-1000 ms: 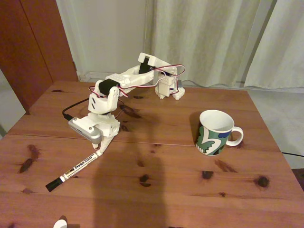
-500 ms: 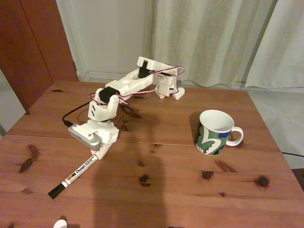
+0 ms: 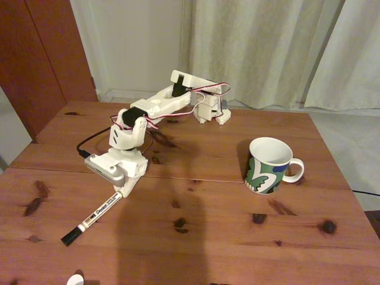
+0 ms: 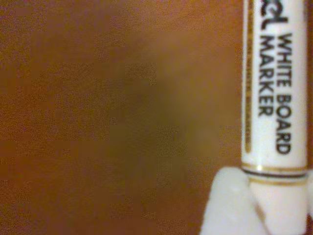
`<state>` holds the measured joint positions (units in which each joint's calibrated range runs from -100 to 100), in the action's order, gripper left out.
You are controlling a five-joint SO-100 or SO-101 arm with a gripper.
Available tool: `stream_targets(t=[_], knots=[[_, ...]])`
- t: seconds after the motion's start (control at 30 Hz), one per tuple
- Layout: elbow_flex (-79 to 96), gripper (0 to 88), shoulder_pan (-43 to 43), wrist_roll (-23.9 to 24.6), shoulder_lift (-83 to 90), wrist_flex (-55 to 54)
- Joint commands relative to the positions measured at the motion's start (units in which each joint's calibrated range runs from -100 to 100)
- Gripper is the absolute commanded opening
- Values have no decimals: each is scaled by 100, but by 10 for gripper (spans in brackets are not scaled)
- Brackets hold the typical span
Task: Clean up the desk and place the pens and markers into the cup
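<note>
So my gripper [image 3: 123, 191] is down low over the left half of the tabletop [image 3: 214, 237], clamped on the white end of the marker [image 3: 95, 215]. The marker slants away from me toward the front-left corner, black cap at the far tip. I honestly can't tell from the fixed view whether that cap end is resting on the wood or just off it. In the wrist view the barrel [image 4: 275, 88] runs up the right side with "WHITE BOARD MARKER" printed along it, and one of my white fingers [image 4: 230, 205] sits pressed against its lower end, wood blurry behind. The cup [image 3: 270, 165] stands upright near the right edge, handle pointing right, well apart from me and the marker.
</note>
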<state>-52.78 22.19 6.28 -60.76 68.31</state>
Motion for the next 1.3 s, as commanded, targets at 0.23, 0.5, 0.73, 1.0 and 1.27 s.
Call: stream_targets(t=[0.23,0.5,0.73,1.0,1.27], knots=[[-159,9,126,-476,1645,2446],[129,9,126,-649,2315,3134],[1220,9,174,-790,3432,3134],[3303,9,214,-1057,5361,3100],[4403,9,150,-1188,7197,3100]])
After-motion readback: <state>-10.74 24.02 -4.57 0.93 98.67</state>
